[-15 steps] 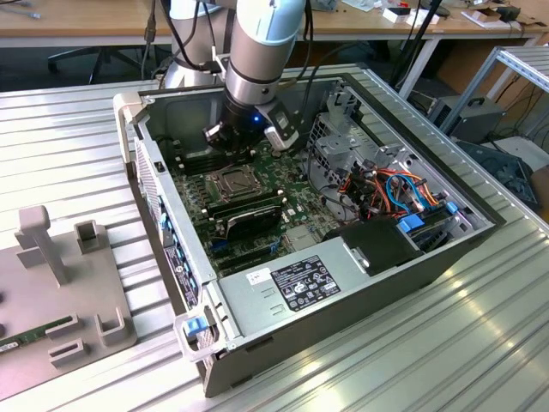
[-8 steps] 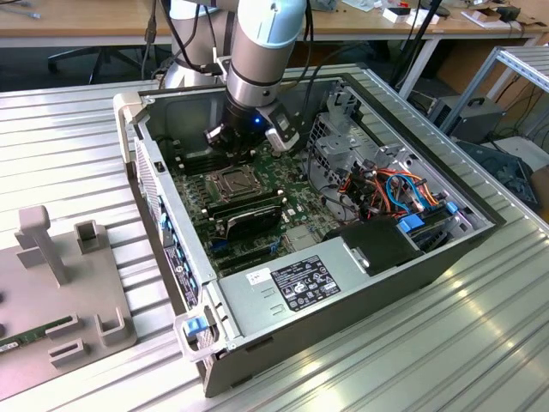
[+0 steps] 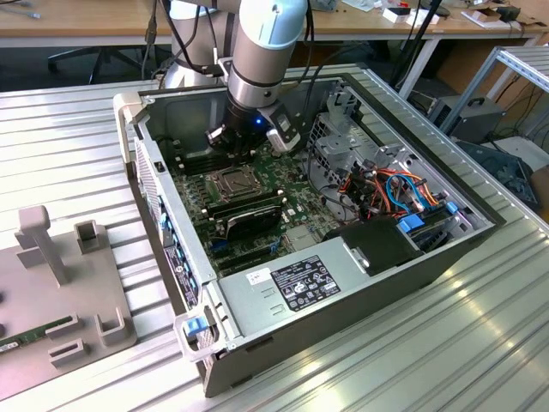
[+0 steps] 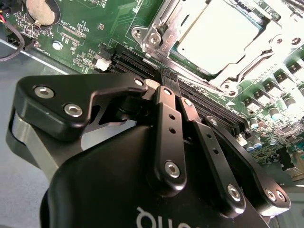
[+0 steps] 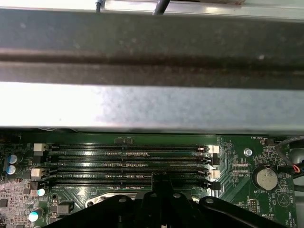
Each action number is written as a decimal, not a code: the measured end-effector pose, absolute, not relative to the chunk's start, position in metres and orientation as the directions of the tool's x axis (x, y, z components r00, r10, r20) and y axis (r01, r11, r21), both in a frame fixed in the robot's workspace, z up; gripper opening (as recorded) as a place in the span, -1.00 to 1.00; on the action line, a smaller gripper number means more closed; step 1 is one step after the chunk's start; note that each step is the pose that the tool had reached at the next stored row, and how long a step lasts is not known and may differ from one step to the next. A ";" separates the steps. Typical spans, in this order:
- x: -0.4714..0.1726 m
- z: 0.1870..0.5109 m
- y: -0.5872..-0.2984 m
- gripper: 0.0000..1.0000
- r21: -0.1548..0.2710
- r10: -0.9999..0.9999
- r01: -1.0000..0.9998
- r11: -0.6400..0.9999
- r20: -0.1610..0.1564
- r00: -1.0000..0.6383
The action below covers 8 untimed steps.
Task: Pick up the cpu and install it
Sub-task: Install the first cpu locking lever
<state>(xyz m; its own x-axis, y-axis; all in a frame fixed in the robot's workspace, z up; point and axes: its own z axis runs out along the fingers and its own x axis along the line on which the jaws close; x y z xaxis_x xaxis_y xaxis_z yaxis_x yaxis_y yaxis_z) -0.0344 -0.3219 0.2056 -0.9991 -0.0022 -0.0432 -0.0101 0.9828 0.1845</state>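
Note:
The cpu [image 4: 218, 35] shows its pale silver face lying flat inside the socket's metal frame [image 4: 156, 35] on the green motherboard; in the exterior view it sits at mid-board [image 3: 233, 182]. My gripper [image 4: 169, 80] is shut, its two black fingertips pressed together with nothing visible between them. The tips hover just over the black memory slots [image 5: 128, 164] beside the socket, a short way off the cpu. In the first wrist view the gripper [image 5: 160, 178] points at the slot nearest the socket. In the exterior view the gripper [image 3: 246, 148] reaches down into the open computer case [image 3: 154, 184].
The case wall [image 5: 152, 95] rises close behind the memory slots. A coin battery [image 5: 265, 178] lies on the board. Coloured cables [image 3: 395, 189], a drive cage [image 3: 343, 142] and a power supply [image 3: 300, 287] crowd the case. A grey fixture [image 3: 60, 283] stands on the table at the exterior view's left.

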 end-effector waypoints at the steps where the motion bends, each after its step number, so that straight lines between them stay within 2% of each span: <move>1: -0.034 0.205 -0.322 -0.79 0.185 -0.002 -0.010 0.983 -0.043 -0.999; 8: -0.033 0.205 -0.321 -0.79 0.180 -0.002 -0.010 0.984 -0.043 -0.999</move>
<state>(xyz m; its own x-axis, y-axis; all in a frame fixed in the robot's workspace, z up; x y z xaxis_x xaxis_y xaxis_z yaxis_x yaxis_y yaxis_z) -0.0328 -0.3209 0.2049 -0.9991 -0.0023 -0.0433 -0.0101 0.9835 0.1805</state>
